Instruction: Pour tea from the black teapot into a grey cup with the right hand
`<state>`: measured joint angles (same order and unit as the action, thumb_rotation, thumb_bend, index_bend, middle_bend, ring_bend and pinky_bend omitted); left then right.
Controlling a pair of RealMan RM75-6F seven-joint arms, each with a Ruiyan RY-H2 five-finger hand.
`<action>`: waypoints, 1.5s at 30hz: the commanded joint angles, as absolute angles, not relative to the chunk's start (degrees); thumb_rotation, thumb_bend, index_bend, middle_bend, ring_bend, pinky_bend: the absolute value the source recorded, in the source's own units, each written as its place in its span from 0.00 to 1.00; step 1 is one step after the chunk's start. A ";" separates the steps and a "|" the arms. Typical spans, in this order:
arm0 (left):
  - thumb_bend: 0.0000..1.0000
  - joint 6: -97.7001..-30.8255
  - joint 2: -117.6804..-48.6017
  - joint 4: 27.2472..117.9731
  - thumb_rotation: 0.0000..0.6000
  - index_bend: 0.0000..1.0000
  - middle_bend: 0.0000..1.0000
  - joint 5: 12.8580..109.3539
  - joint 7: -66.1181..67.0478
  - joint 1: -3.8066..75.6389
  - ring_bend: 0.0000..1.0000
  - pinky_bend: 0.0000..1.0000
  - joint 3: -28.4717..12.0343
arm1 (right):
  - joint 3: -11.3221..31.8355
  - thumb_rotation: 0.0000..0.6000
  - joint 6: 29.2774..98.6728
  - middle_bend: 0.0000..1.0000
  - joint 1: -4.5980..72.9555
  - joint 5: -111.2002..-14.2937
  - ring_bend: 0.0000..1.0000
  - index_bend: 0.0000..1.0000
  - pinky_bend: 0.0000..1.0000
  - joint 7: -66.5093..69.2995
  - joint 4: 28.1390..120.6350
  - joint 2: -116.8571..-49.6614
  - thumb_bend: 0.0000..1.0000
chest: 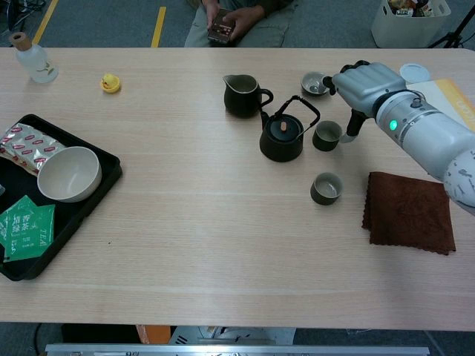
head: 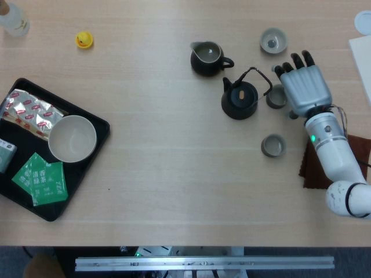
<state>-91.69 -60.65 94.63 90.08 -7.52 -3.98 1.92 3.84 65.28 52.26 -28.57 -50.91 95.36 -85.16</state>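
- While its dark fingertips (head: 293,61) pointed away from the robot and lay spread apart, the right hand (head: 302,88) held nothing and hovered just right of a grey cup (head: 276,96).
- In the chest view the same right hand (chest: 364,83) sat above the table, apart from the cup (chest: 326,135) below it, with the thumb hanging down beside the cup.
- The black teapot (head: 239,99) stood upright on the wooden table (head: 162,162), just left of that cup; it was round and squat, with a flat lid bearing a small brown knob, a thin wire bail handle arching over it, and a short spout toward the far left.
- A second grey cup (head: 272,145) stood nearer the robot, well apart from the teapot.
- A third cup (head: 273,41), paler inside, stood beyond the hand.
- A black pitcher (head: 208,58) stood behind the teapot.
- A brown cloth (chest: 409,211) lay under the right forearm.
- At far left a black tray (head: 93,119) held a white bowl (head: 72,138) and green tea packets (head: 41,179).
- No left hand appeared in either view.
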 commanded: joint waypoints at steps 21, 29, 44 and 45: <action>0.30 -91.31 -60.49 95.12 1.00 0.07 0.11 89.51 -6.90 -3.96 0.03 0.01 1.77 | 6.12 1.00 59.54 0.25 55.94 -23.34 0.07 0.20 0.07 -54.42 87.47 -89.98 0.00; 0.30 -91.56 -60.46 94.94 1.00 0.07 0.11 89.49 -7.08 -4.15 0.03 0.01 1.75 | 6.54 0.99 59.20 0.25 57.16 -22.99 0.07 0.20 0.07 -54.93 87.44 -91.10 0.00; 0.30 -92.31 -60.16 94.24 1.00 0.07 0.11 88.91 -8.00 -4.99 0.03 0.01 1.76 | 7.18 1.00 58.22 0.25 59.58 -23.43 0.07 0.20 0.07 -55.37 86.75 -93.91 0.00; 0.30 -92.44 -60.12 94.19 1.00 0.07 0.11 88.85 -8.12 -5.10 0.03 0.01 1.75 | 7.23 1.00 58.19 0.25 59.73 -23.62 0.07 0.20 0.07 -55.30 86.92 -94.05 0.00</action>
<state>-92.40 -60.14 94.21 88.87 -8.08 -5.06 1.76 7.19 58.24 59.67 -23.55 -55.32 86.86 -93.97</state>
